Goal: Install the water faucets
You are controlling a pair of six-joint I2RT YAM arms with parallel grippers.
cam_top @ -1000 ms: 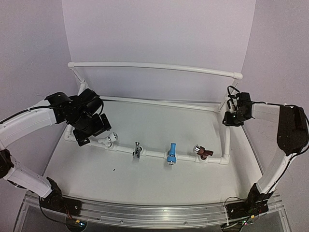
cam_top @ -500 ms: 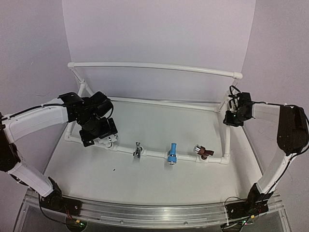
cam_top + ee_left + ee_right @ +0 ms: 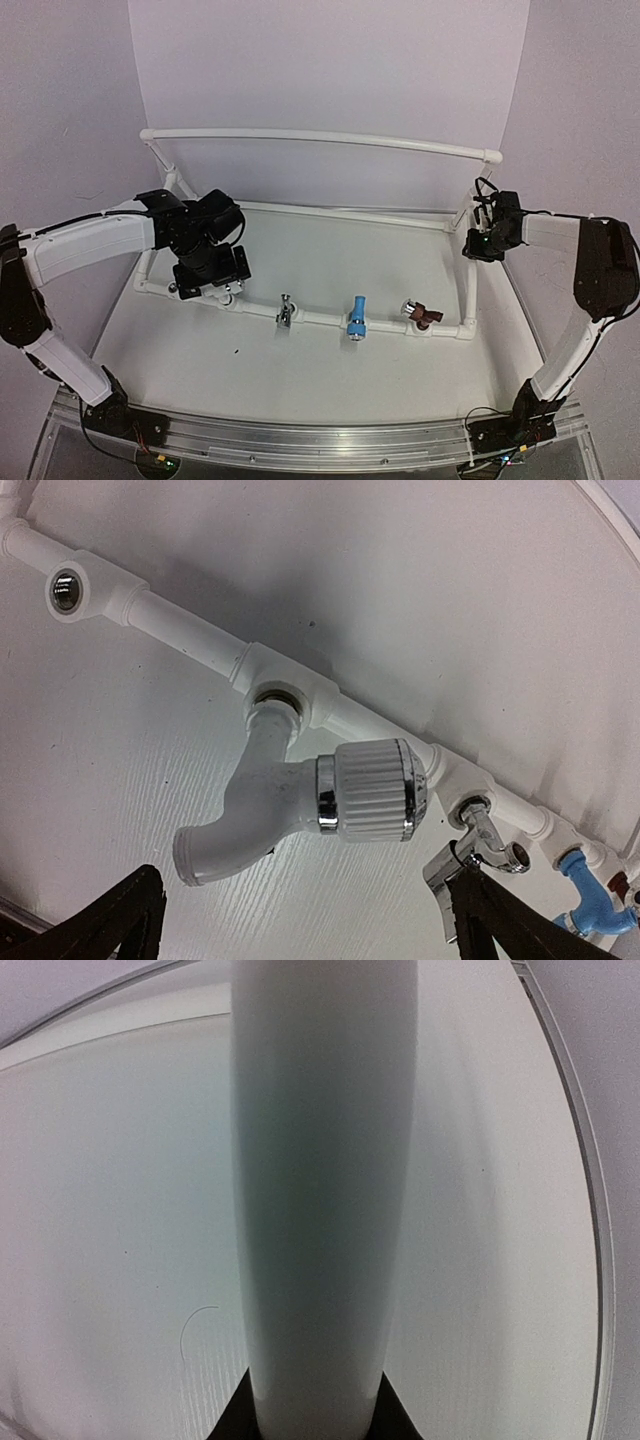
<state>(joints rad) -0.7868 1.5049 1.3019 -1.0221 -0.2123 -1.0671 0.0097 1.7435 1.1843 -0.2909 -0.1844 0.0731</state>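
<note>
Four faucets sit in a row along the near rail of the frame [image 3: 320, 138], across the middle of the overhead view. The white faucet [image 3: 300, 795] is leftmost. Its threaded end is seated in a tee of the rail, its spout curves down to the lower left of the left wrist view, and its ribbed knob with chrome rings points right. The left gripper [image 3: 212, 287] hangs right over it, half hiding it from above, with its fingers [image 3: 130, 920] spread wide on either side and touching nothing. One socket [image 3: 65, 590] shows in the upper left of that wrist view with nothing in it. To the right of the white one come the chrome faucet [image 3: 285, 310], the blue faucet [image 3: 356, 317] and the brown faucet [image 3: 424, 316], each in its own fitting on the same rail. At the right edge of the overhead view the right gripper [image 3: 478, 245] is clamped on the frame's side pipe. In its own camera that pipe fills the centre, with the dark fingers [image 3: 235, 1415] pressed against it at the bottom.
</note>
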